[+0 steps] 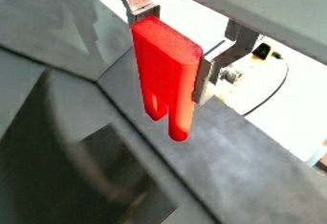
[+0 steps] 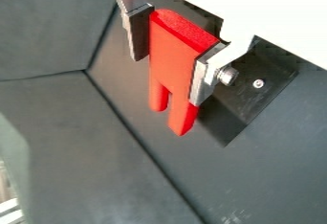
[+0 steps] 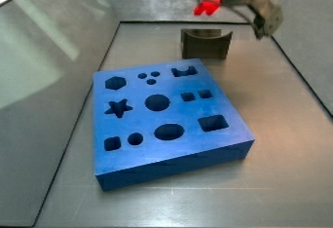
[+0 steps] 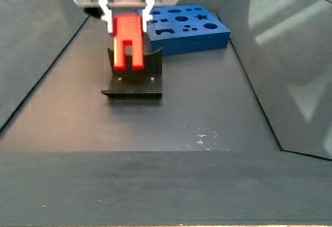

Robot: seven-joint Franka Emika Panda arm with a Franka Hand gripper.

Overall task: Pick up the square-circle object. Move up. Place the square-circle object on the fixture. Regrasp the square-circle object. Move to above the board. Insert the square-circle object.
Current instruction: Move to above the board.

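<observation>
On my feed the end effector (image 4: 130,19) sits in the upper left of a side view, its silver fingers (image 2: 129,29) clamped on the square-circle object (image 2: 171,70). Both wrist views show the red piece (image 1: 166,75) pinched on its flat sides near the square end, with the slotted end hanging free beyond the pads.

In a side view it hangs directly in front of the fixture (image 4: 134,83), which stands on the dark bench (image 4: 195,114); I cannot tell whether the piece touches the fixture.

The board (image 4: 188,29) lies just right of the end effector at the top of that view. In a side view the board (image 3: 163,115) fills the centre, with the fixture (image 3: 205,44) beyond it and the red piece (image 3: 207,8) above that, near the top edge.
</observation>
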